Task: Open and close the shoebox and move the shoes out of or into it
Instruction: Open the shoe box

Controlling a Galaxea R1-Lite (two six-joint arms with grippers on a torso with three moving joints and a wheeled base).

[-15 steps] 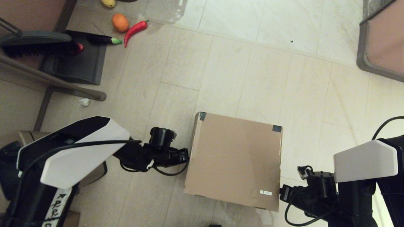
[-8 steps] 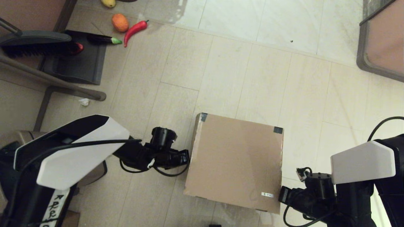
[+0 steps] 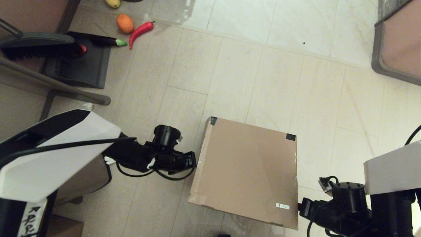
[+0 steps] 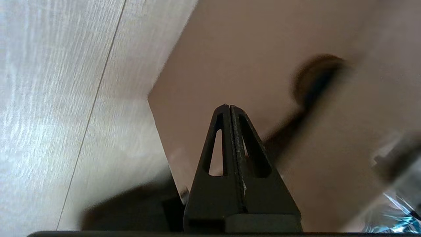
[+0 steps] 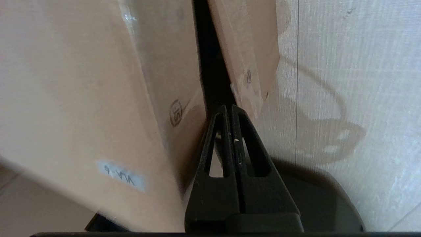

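step: lifting shoebox [image 3: 245, 169] lid | left gripper [image 4: 229, 108] fingers pressed together, empty, under left edge | right gripper [image 5: 229, 108] pinched closed, empty, lower-right gap | tip: we figured raise both evenly

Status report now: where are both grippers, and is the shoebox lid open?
Left gripper shut, at shoebox left edge. Right gripper shut, tips in the gap under the lid at its right side. Lid lifted slightly. Shoes not visible. Nothing in the way.
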